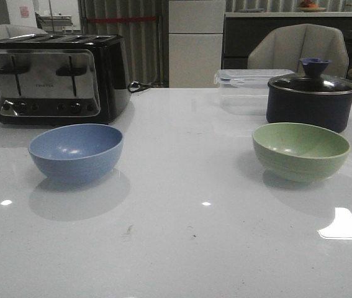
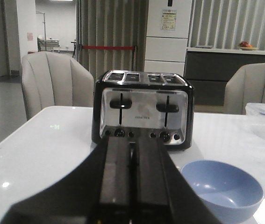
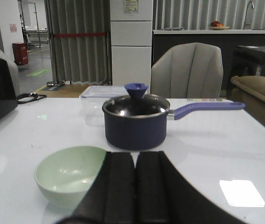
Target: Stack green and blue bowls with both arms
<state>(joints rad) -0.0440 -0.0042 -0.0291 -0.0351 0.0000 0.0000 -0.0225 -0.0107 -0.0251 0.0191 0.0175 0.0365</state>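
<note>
Bowls sit apart on the glossy white table [image 1: 176, 248], both upright and empty. The muted blue matte bowl [image 1: 76, 152] is on my left side, just in front of the black and steel four-slot toaster [image 1: 54, 77]. The pale sage green matte bowl [image 1: 301, 151] is on my right side, well apart from the blue one, and stands just in front of the dark navy lidded pot [image 1: 311, 99]. A clear plastic container [image 1: 244, 84] lies behind that pot, toward the middle of the table.

My left gripper [image 2: 132, 179] has its two dark fingers pressed flat together, with nothing between them. It hangs above the table facing the toaster, and the blue bowl is beside it, not touched.

My right gripper [image 3: 134, 186] is likewise closed on itself, fingers meeting along one thin seam and holding nothing. In its wrist view it faces the navy pot, whose long purple-blue handle [image 3: 207, 108] sticks out sideways, and the fingers hide part of the green bowl's rim; I cannot tell whether they touch it.

Neither of my arms appears in the front view.
</note>
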